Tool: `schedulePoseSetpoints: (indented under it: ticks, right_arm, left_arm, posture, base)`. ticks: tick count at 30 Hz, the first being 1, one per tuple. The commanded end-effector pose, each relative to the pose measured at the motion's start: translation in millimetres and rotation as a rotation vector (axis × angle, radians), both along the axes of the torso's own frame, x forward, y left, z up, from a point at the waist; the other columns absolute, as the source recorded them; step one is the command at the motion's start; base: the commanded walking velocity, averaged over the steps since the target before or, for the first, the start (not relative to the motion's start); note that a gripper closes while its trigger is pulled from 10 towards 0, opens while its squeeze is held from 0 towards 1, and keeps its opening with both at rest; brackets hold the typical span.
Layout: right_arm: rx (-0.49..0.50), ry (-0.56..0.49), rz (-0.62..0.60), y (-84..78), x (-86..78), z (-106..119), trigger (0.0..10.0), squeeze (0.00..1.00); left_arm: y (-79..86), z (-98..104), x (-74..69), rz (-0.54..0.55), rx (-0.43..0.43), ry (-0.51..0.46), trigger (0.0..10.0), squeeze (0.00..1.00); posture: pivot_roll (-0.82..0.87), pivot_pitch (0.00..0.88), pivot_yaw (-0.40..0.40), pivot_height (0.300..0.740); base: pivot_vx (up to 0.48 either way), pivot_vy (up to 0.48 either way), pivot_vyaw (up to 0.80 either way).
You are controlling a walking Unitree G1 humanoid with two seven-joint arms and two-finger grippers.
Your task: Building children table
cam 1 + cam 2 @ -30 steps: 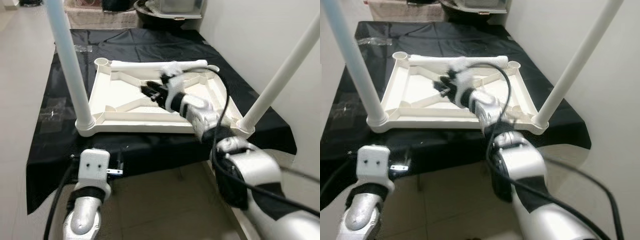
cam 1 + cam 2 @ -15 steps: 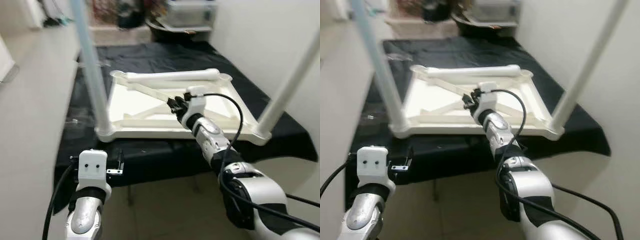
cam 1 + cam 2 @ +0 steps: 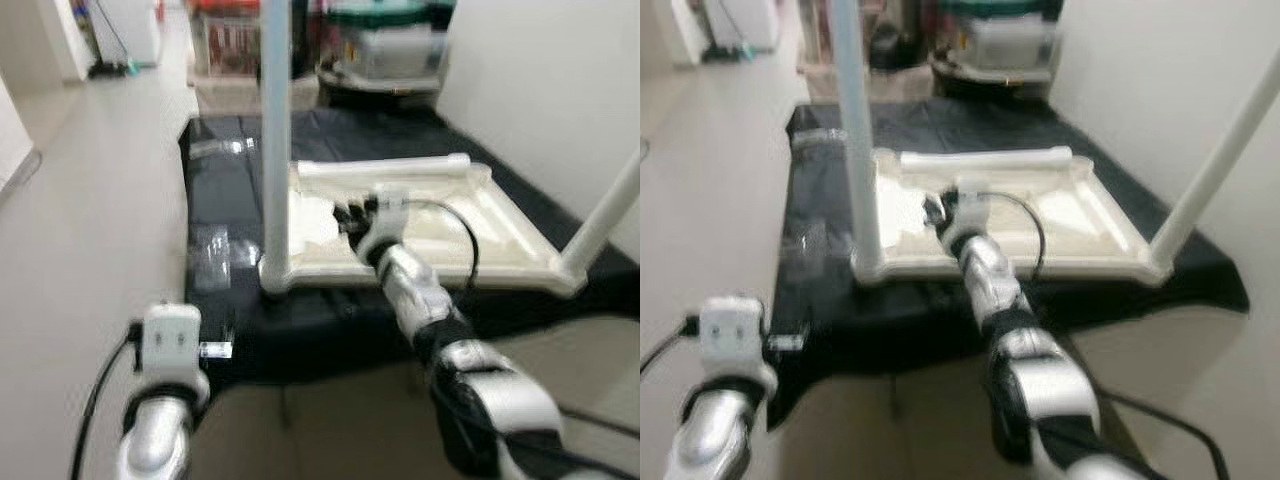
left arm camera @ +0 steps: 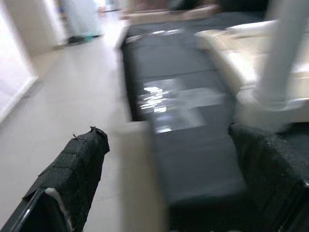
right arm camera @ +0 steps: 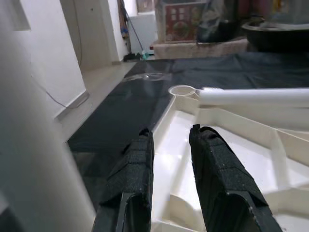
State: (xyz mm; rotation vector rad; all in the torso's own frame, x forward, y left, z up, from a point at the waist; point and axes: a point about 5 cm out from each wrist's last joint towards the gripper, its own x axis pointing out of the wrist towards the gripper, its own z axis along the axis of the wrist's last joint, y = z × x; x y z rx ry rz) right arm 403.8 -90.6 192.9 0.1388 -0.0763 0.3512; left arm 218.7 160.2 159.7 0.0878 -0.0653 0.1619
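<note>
tabletop: white tabletop [image 3: 470, 235] lies upside down on the black cloth [image 3: 225, 215], ribs facing up.
fitted legs: two near legs stand upright in their corner sockets, left leg [image 3: 274, 150] and right leg [image 3: 607, 215].
loose leg: loose leg [image 3: 385, 166] lies flat across the far edge of the tabletop, between the two far corners.
empty socket: far-left socket [image 5: 181, 90] is open, with the loose leg's end just beside it. The far-right one is too blurred to judge.
right gripper: right gripper [image 3: 352, 212] hovers over the left part of the tabletop near the left leg; its fingers [image 5: 215, 164] are nearly together with a thin gap and nothing between them.
left gripper: left gripper [image 4: 169, 179] sits low off the near-left side of the cloth, fingers spread wide and empty.
step: looks like you're reaching for the loose leg to fit it next.
how to: open the right fingers before you reach, and take the loose leg near one end, not the middle, so you can tip it upright.
watch: head views are blurred, so settle before you close, and keep your forearm clear of the left leg.
</note>
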Motion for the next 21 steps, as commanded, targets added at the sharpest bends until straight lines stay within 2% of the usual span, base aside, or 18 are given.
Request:
schedulePoseSetpoints:
  ticks: [1, 4, 7, 9, 10, 11, 12, 14, 15, 16, 17, 18, 19, 20, 21]
  right_arm:
    - [-0.010, -0.007, -0.054, -13.0, 1.7, 1, 10.0, 0.00]
    - [-0.017, -0.010, -0.060, -17.0, 2.5, 3, 10.0, 0.00]
    - [-0.065, -0.013, -0.061, -26.6, 4.3, 5, 10.0, 0.00]
    - [-0.145, -0.008, -0.068, -42.5, 5.6, 5, 10.0, 0.00]
    - [-0.171, 0.000, -0.051, -51.1, 5.8, 5, 10.0, 0.04]
    - [-0.171, 0.000, -0.051, -51.1, 5.8, 5, 10.0, 0.04]
    - [-0.173, 0.018, 0.013, -55.1, 4.9, 4, 10.0, 1.00]
    - [-0.173, 0.018, 0.013, -55.1, 4.9, 4, 10.0, 1.00]
    - [-0.161, 0.034, 0.095, -55.3, 3.3, 3, 10.0, 1.00]
    - [-0.147, 0.052, 0.226, -53.0, 0.0, 1, 10.0, 1.00]
    - [-0.147, 0.052, 0.226, -53.0, 0.0, 1, 10.0, 1.00]
    - [-0.148, 0.073, 0.314, -51.9, -2.2, 1, 10.0, 1.00]
    - [-0.148, 0.073, 0.314, -51.9, -2.2, 1, 10.0, 1.00]
    - [-0.139, 0.077, 0.405, -49.6, -4.4, 3, 10.0, 0.00]
    - [-0.133, 0.076, 0.459, -48.5, -5.7, 5, 10.0, 0.00]
  left_arm:
    - [-3.0, -1, -0.6, -0.006, -0.001, 0.010, 10.0, 0.00]
    - [-3.3, -2, -1.5, -0.006, 0.005, 0.014, 10.0, 0.00]
    - [-3.8, -3, -3.1, -0.005, 0.006, 0.019, 10.0, 0.00]
    - [-4.7, -4, -3.9, -0.006, 0.003, 0.022, 10.0, 0.00]
    - [-5.3, -4, -4.5, -0.006, 0.002, 0.022, 10.0, 0.00]
    - [-5.3, -4, -4.5, -0.006, 0.002, 0.022, 10.0, 0.00]
    - [-5.6, -4, -4.9, -0.007, 0.000, 0.023, 10.0, 0.00]
    - [-5.6, -4, -4.9, -0.007, 0.000, 0.023, 10.0, 0.00]
    - [-5.9, -4, -5.5, -0.007, -0.002, 0.025, 10.0, 0.00]
    - [-7.1, -5, -6.9, -0.014, -0.005, 0.033, 10.0, 0.00]
    - [-7.1, -5, -6.9, -0.014, -0.005, 0.033, 10.0, 0.00]
    - [-9.0, -7, -8.8, -0.021, -0.004, 0.041, 10.0, 0.00]
    - [-9.0, -7, -8.8, -0.021, -0.004, 0.041, 10.0, 0.00]
    - [-11.2, -9, -11.3, -0.031, -0.004, 0.052, 10.0, 0.00]
    - [-12.7, -10, -13.3, -0.037, -0.004, 0.059, 10.0, 0.00]
  posture:
    - [0.07, 0.075, -0.086, 0.740]
    - [0.07, 0.082, -0.087, 0.740]
    - [0.06, 0.089, -0.090, 0.740]
    - [0.06, 0.089, -0.091, 0.740]
    - [0.06, 0.098, -0.092, 0.740]
    - [0.06, 0.098, -0.092, 0.740]
    - [0.06, 0.098, -0.092, 0.740]
    - [0.06, 0.098, -0.092, 0.740]
    - [0.06, 0.104, -0.092, 0.740]
    - [0.06, 0.111, -0.091, 0.740]
    - [0.06, 0.111, -0.091, 0.740]
    - [0.07, 0.117, -0.090, 0.740]
    - [0.07, 0.117, -0.090, 0.740]
    - [0.07, 0.124, -0.086, 0.740]
    - [0.07, 0.127, -0.083, 0.740]
  base:
    - [0.000, 0.000, 0.00]
    - [0.000, 0.000, 0.00]
    - [0.000, 0.000, 0.00]
    - [0.000, 0.000, 0.00]
    - [0.000, 0.000, 0.00]
    - [0.000, 0.000, 0.00]
    - [0.000, 0.000, 0.00]
    - [0.000, 0.000, 0.00]
    - [0.000, 0.000, 0.00]
    - [0.000, 0.000, 0.00]
    - [0.000, 0.000, 0.00]
    - [0.000, 0.000, 0.00]
    - [0.000, 0.000, 0.00]
    - [0.000, 0.000, 0.00]
    - [0.000, 0.000, 0.00]
